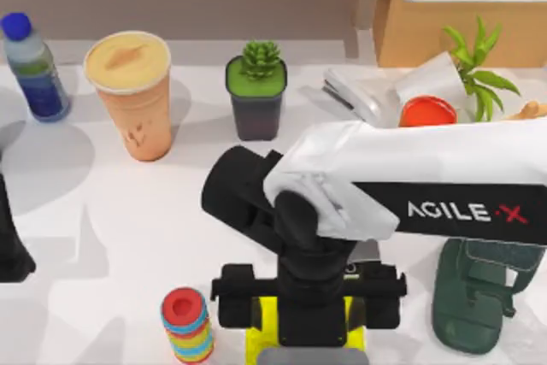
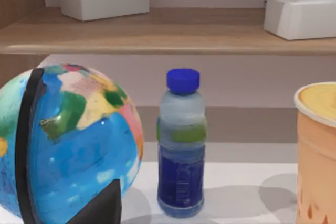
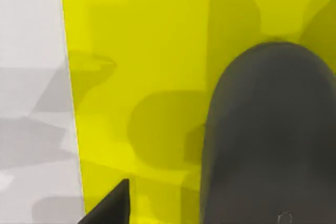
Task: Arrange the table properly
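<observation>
Top view. The plain white tabletop [image 1: 102, 237] spans the whole field. Along its far edge stand a clear plastic bottle with blue cap and blue label [image 1: 32, 66], a tall orange drink cup [image 1: 131, 96] and a small green succulent in a dark square pot [image 1: 255, 91]. To the right lie a white stapler [image 1: 357, 96], a red-orange round lid or bowl [image 1: 427, 112], a leafy green plant [image 1: 475, 66] and, nearer, a dark green sandal [image 1: 474, 297]. A stack of coloured rings with a red top [image 1: 187, 324] stands at the near edge. The right arm reaches in from the right, its wrist directly above a small yellow square mat [image 1: 256, 331] at the near centre; the right gripper is hidden beneath the wrist. The left arm rests at the left edge, idle.

Left wrist view. A multicoloured globe on a black frame [image 2: 63, 145] sits beside the bottle [image 2: 181, 150], below a tan wooden shelf [image 2: 168, 30].

Right wrist view. The mat [image 3: 142, 77] lies directly below, with a dark grey rounded object [image 3: 268, 140] resting on it. One dark fingertip [image 3: 113, 205] shows; its opening cannot be judged.

Assessment: the right arm is the nearer, and the coming move appears to run straight down.
</observation>
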